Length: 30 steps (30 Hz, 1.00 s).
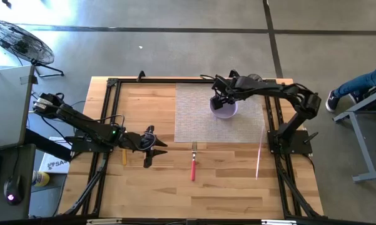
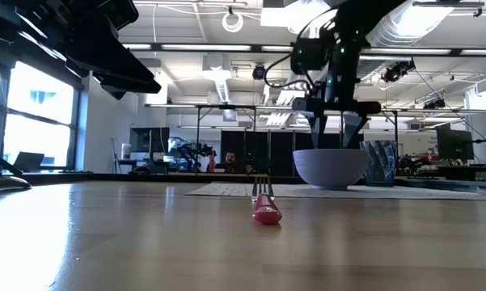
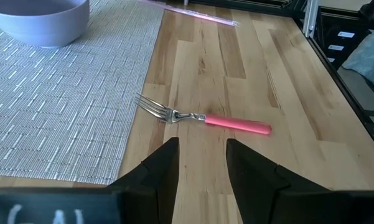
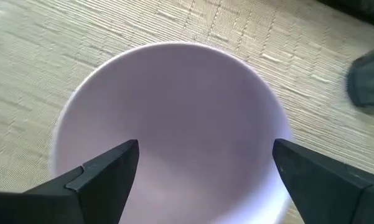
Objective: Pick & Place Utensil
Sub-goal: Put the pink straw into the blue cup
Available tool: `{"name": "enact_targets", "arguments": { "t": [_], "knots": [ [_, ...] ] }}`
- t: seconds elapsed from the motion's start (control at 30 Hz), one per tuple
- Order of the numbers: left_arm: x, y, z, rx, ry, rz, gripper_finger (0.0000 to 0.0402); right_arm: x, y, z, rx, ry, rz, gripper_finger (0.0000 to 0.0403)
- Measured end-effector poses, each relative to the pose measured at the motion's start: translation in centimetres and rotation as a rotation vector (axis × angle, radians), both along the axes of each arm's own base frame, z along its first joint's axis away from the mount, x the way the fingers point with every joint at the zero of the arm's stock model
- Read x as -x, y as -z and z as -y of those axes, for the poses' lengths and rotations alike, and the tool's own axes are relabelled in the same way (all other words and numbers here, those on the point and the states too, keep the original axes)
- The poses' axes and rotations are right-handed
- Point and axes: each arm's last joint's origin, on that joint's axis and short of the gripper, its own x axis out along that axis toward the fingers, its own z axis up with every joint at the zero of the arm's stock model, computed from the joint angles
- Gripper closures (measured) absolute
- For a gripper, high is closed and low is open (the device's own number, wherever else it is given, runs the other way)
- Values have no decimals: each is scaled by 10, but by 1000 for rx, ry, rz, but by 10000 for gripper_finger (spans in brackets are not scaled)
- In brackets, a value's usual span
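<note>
A fork (image 1: 193,164) with a pink handle (image 3: 238,124) and metal tines (image 3: 154,107) lies flat on the wooden table, just off the near edge of the grey woven mat (image 1: 220,112). My left gripper (image 1: 151,147) stands open to the fork's left, above the table, fingers either side of empty air (image 3: 202,165). A pale lilac bowl (image 1: 224,107) stands on the mat. My right gripper (image 4: 205,165) hovers open right above the bowl (image 4: 171,130), fingers pointing down at its hollow (image 2: 331,166). Nothing lies in the bowl.
A thin pink rod (image 1: 259,156) lies at the near right corner of the mat. Black frame rails (image 1: 106,125) run along the table's left, far and right sides. Bare wood (image 1: 225,187) lies near the front edge.
</note>
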Motion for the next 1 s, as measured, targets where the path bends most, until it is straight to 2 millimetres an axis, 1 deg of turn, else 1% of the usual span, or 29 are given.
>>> {"name": "enact_targets", "arguments": {
  "t": [0.1,0.2,0.3,0.4,0.47,0.53,0.63,0.7,0.8,1.0],
  "knots": [
    [0,0,0,1,0,1,273,0,-19,-15,-11,-29,-12,39],
    [0,0,0,0,0,-1,273,4,-35,-39,-64,-70,-23,39],
    [0,0,0,0,-1,0,273,14,-45,-66,-161,-114,-31,39],
    [0,0,0,0,0,0,273,27,-46,-93,-247,-120,-41,39],
    [0,0,0,0,0,0,273,36,-41,-109,-295,-89,-39,39],
    [0,0,0,0,0,0,273,46,-31,-126,-337,-53,-52,39],
    [0,0,0,0,0,0,273,62,-11,-147,-393,-4,-91,39],
    [0,0,0,0,0,0,273,72,3,-157,-411,20,-114,39],
    [0,0,0,0,-1,1,273,86,24,-166,-443,52,-152,39],
    [0,0,0,0,0,0,273,107,56,-172,-514,145,-254,39]
  ]
}}
